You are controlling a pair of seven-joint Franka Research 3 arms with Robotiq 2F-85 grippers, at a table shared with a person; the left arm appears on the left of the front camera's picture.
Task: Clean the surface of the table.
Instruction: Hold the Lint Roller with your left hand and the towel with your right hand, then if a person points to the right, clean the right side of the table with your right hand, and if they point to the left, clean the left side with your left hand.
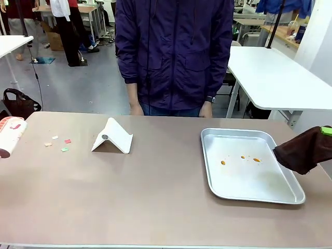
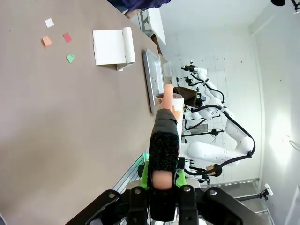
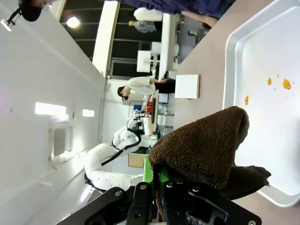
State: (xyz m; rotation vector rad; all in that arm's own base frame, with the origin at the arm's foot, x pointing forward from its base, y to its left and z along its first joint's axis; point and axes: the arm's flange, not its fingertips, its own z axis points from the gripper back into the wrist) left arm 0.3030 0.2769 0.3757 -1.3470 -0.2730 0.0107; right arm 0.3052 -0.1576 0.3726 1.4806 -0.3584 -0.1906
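Note:
The brownish table point(image 1: 129, 202) carries a few small paper scraps point(image 1: 58, 143) at its left, also seen as scraps point(image 2: 58, 40) in the left wrist view. My left gripper point(image 2: 163, 177) is shut on the dark handle of a lint roller point(image 2: 165, 140), whose white and pink roll point(image 1: 10, 136) pokes in at the table's left edge. My right gripper point(image 3: 157, 180) is shut on a brown cloth point(image 3: 206, 145). The cloth point(image 1: 303, 149) hangs at the right edge, beside the tray, and a green pad point(image 1: 326, 130) shows above it.
A silver tray point(image 1: 249, 193) with small orange stains point(image 1: 243, 157) lies right of centre. A white folded stand point(image 1: 112, 137) sits left of centre near the scraps. A person in a dark jacket point(image 1: 174, 52) stands at the far edge, hands down.

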